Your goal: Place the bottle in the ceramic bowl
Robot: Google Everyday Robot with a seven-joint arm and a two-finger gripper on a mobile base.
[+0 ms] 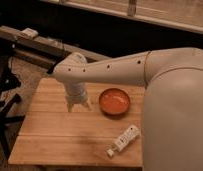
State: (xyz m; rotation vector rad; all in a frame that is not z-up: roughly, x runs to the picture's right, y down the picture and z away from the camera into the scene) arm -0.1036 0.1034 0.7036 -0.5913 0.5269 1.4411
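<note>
The pincer (78,105) hung over the worktop (55,140) beside the ceramic bowl (114,101) — open or closed, I could not tell — with the bottle (124,140) lying well apart.
</note>
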